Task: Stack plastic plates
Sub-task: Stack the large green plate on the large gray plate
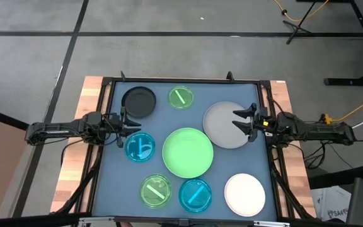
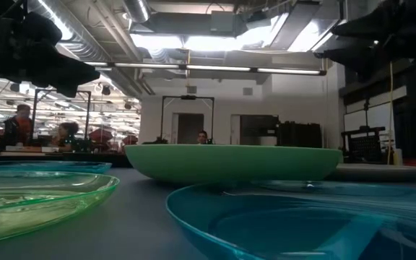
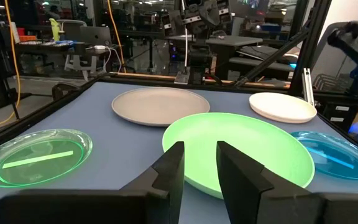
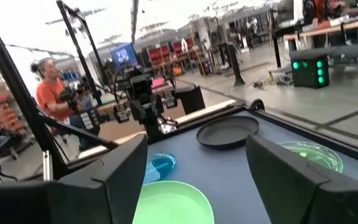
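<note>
My left gripper (image 1: 122, 122): at the left edge of the tray, above the gap between the black plate and a blue plate; fingers (image 3: 169, 174) a narrow slot apart, nothing between them.
My right gripper (image 1: 243, 121): at the right edge, over the grey plate's rim; fingers (image 4: 126, 171) spread wide, released, empty.
Writing: none readable on any plate.
Light green plate (image 1: 188, 152): large, mid-tray, flat, right way up; directly ahead of my left gripper.
Blue plate beside left gripper (image 1: 140, 147): small, translucent, just left of the light green plate.
Front row: green translucent plate (image 1: 156, 191), second blue plate (image 1: 195, 195), white plate (image 1: 244, 195); none touching.
Grey plate (image 1: 226, 125): large, right of centre, close to the light green plate.
Black plate (image 1: 138, 101): small, far left.
Far green plate (image 1: 181, 98): small, translucent, beside the black plate.
Orientation: all round; no long axis.
Cut off: low view crops the nearest blue and green plates.
Tray (image 1: 112, 176): blue-grey mat, dark frame.
</note>
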`<state>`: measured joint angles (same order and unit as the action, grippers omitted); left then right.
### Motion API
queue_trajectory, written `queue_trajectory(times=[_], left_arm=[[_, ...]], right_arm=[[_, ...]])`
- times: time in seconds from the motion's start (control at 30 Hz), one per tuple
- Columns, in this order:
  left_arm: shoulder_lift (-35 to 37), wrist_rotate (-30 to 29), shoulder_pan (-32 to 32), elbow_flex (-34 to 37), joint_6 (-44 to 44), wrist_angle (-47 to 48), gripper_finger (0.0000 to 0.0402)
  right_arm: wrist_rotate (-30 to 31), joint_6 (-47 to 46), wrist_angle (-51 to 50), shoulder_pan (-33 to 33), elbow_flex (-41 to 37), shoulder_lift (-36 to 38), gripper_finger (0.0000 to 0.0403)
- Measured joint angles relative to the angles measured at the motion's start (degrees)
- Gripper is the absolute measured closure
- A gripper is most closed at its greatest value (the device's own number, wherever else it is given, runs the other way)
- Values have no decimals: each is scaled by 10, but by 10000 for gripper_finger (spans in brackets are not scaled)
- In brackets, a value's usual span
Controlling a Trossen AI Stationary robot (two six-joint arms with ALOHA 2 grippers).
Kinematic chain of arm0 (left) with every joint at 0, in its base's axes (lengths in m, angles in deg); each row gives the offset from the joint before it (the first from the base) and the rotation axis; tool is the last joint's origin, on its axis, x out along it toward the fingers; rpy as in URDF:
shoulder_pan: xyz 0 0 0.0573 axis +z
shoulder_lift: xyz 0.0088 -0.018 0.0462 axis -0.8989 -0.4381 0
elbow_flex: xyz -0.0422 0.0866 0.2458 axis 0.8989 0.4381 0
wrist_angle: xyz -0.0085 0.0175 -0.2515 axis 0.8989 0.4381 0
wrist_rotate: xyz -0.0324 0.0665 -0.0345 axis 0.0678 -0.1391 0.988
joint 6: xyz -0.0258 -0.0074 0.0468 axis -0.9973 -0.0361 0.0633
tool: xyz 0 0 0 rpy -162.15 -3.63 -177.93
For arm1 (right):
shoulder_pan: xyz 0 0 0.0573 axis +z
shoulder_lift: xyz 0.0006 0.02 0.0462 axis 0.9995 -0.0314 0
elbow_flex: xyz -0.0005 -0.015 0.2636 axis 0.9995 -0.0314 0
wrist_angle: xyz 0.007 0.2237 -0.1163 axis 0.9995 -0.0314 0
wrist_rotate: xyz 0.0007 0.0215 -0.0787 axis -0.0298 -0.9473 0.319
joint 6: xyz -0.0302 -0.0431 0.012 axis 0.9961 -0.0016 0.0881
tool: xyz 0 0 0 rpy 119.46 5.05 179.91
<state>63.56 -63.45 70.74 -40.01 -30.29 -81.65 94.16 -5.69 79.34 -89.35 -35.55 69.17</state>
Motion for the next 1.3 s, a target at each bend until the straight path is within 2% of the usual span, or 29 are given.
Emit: queue_trajectory(times=[0.53, 0.73, 1.1, 1.3], left_arm=[[0, 0, 0, 0, 0, 0, 314], [0, 0, 0, 0, 0, 0, 314], [0, 0, 0, 0, 0, 0, 314], [0, 0, 0, 0, 0, 0, 314]], right_arm=[[14, 2, -7, 0, 220, -378, 139], [14, 4, -65, 0, 315, -495, 139], [7, 4, -127, 0, 439, -642, 139], [-35, 4, -125, -21, 465, -686, 139]])
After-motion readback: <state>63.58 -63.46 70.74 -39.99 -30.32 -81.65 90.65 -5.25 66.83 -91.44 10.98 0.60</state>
